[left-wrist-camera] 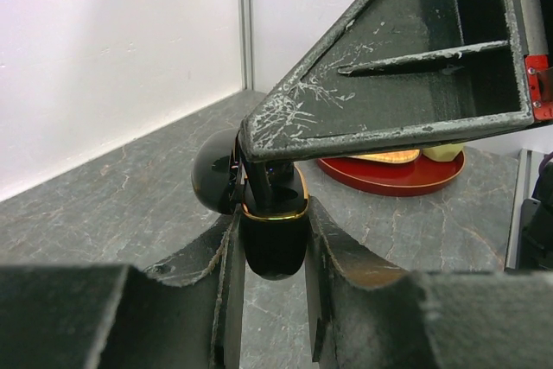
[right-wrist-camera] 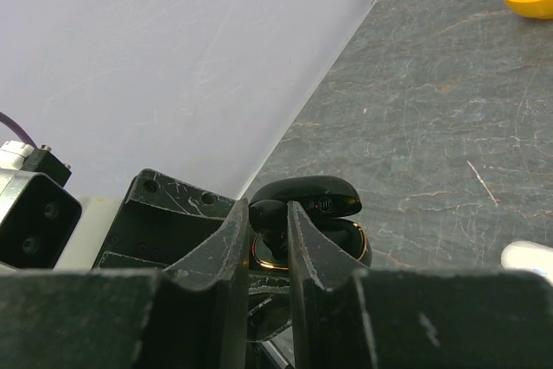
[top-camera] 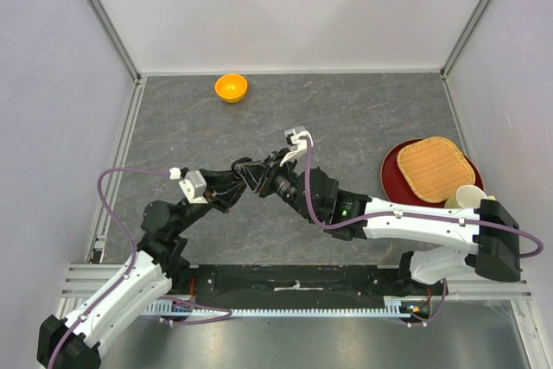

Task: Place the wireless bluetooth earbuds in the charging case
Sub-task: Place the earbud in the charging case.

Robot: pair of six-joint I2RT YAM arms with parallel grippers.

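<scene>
From above, the two arms meet nose to nose near the middle of the counter [top-camera: 363,118]. Their black bodies hide whatever is between them. An orange bowl [top-camera: 231,87] sits toward 12 o'clock. At 3 o'clock a red plate [top-camera: 393,174] carries a woven tray [top-camera: 436,166], with a cream cup [top-camera: 467,196] at its near edge.

The left wrist view shows what the top view cannot. The left claw [left-wrist-camera: 273,229] is clamped tight on the charging case [left-wrist-camera: 275,248], one finger on each side of its glossy black body. The case is held clear of the counter, and its lid [left-wrist-camera: 214,183] is swung open toward 9 o'clock. The scratched tip of the right arm's finger reaches down into the gold-rimmed mouth from 1 o'clock.

The right wrist view looks down from the other side. The right claw [right-wrist-camera: 269,213] has its fingers nearly together, pinching a small black earbud [right-wrist-camera: 269,218] just over the open case. The lid rises behind it toward 1 o'clock. Whether the bud already touches its seat cannot be told.
</scene>
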